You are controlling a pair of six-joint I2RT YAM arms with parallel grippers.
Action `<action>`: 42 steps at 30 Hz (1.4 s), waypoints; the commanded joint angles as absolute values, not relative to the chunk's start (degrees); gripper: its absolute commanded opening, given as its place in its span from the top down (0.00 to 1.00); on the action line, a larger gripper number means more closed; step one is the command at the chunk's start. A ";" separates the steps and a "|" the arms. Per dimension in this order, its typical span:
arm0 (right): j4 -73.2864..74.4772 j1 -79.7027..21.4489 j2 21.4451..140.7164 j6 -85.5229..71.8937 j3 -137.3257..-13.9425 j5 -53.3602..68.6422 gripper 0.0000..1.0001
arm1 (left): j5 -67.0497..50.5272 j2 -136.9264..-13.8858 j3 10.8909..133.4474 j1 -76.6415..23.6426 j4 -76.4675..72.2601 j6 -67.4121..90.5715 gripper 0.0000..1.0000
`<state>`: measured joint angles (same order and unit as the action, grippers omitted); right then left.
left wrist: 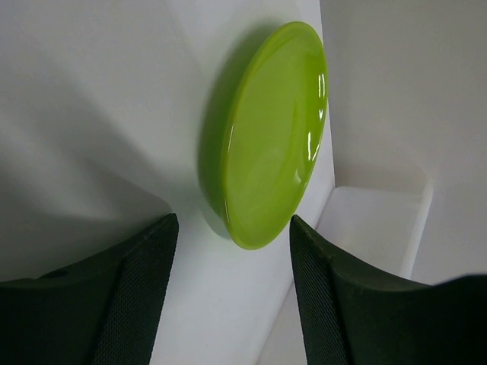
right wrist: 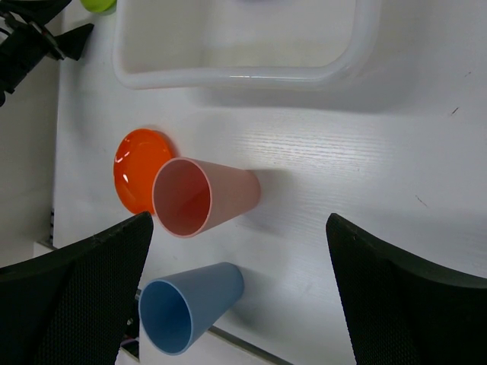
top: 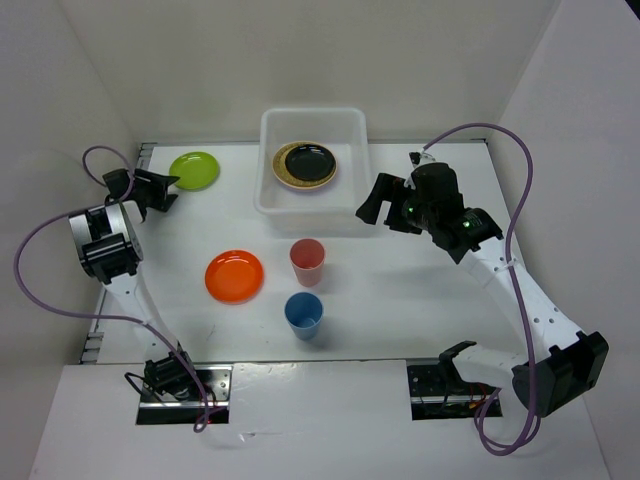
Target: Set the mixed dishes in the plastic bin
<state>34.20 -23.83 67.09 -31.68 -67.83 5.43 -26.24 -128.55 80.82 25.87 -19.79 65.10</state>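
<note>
Hovering at eight o'clock of the lime green plate (top: 194, 170), seemingly to pinch its rim, the left gripper (top: 171, 193) stood open; the right gripper (top: 369, 203) gaped empty.

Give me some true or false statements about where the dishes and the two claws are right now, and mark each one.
1. The black plate lies in the bin, on top of a woven plate. True.
2. The green plate is already in the bin. False: it lies on the table left of the bin, just ahead of the open left claw.
3. The pink cup and the blue cup stand upright on the table. True.
4. The right claw holds the pink cup. False: it is open and empty, near the bin's right front corner.
5. The orange plate lies left of the pink cup. True.
</note>
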 commanded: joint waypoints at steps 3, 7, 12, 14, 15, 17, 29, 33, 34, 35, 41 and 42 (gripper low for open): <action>33.75 -23.55 67.23 -31.55 -70.93 5.80 0.01 | -25.58 -131.30 84.99 24.87 -18.55 65.04 0.35; 33.75 -23.55 67.24 -31.55 -70.93 5.80 0.01 | -24.35 -132.36 87.01 23.74 -17.14 64.51 0.40; 33.75 -23.55 67.76 -31.55 -71.46 5.27 0.01 | -23.21 -133.42 89.03 23.20 -13.89 63.37 0.51; 33.75 -23.55 67.76 -31.55 -71.46 5.27 0.01 | -22.68 -133.42 89.64 23.20 -12.75 62.67 0.54; 33.75 -23.55 67.76 -31.55 -71.46 5.27 0.01 | -22.68 -133.42 89.65 23.20 -12.74 62.67 0.56; 33.75 -23.55 67.76 -31.55 -71.46 5.27 0.01 | -22.68 -133.42 90.34 23.20 -12.22 62.14 0.63; 33.75 -23.55 67.76 -31.55 -71.46 5.27 0.01 | -22.68 -129.12 86.41 23.20 -12.64 62.04 1.00; 33.75 -23.55 67.76 -31.55 -71.46 5.27 0.01 | -21.88 -122.18 79.73 23.20 -17.04 63.63 1.00; 33.75 -23.55 67.76 -31.55 -71.46 5.27 0.01 | -21.36 -120.69 78.50 23.20 -17.66 63.63 1.00; 33.75 -23.55 67.76 -31.55 -71.46 5.27 0.01 | -21.36 -117.80 77.53 23.20 -17.67 64.15 1.00; 33.75 -23.55 67.15 -31.55 -70.93 5.27 0.01 | -20.83 -108.91 73.92 23.20 -19.33 65.21 1.00; 33.75 -23.55 66.54 -31.55 -70.41 5.27 0.01 | -21.35 -107.77 73.13 23.20 -19.34 65.21 1.00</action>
